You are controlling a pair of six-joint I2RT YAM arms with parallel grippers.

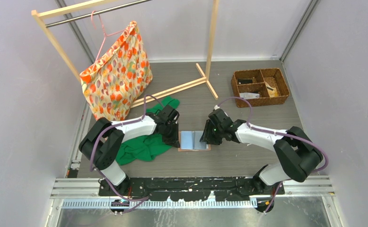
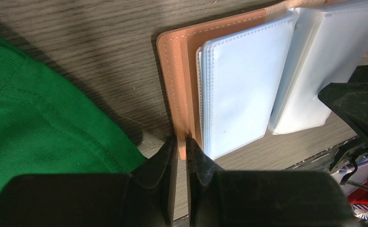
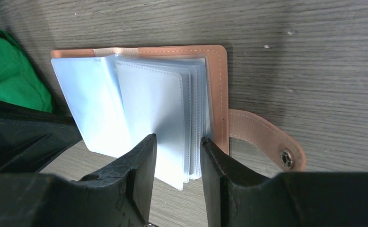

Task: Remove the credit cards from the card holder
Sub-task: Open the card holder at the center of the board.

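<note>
Nearest the lens: black left jaws, drawn almost together, pinching the outer edge of the card holder (image 2: 175, 85) by its salmon cover. Right jaws part open, at the edge of a sheaf of clear plastic sleeves (image 3: 158, 118) that stands up from the cover. Lies open like a book on the desk (image 1: 248, 156), midway along the near edge, between the two arms, just beside a crumpled green cloth (image 2: 40, 118) on its left.

Opened and pinned, then; no card out yet, none lying on the wood grain. Cannot tell whether the sleeves carry cards — pale blue-grey, flat, blank-faced. Left to do, by the look of it: every extraction.

Leather-like cover, matte, with rounded corners and a stitched border. Sleeves thin and glossy, seamed at the edges, fanning loosely. Snap tab (image 3: 267, 137) — a short strap with a metal stud, lying flat on the desk. Wicker basket (image 1: 260, 87) well apart, at the far right corner.
</note>
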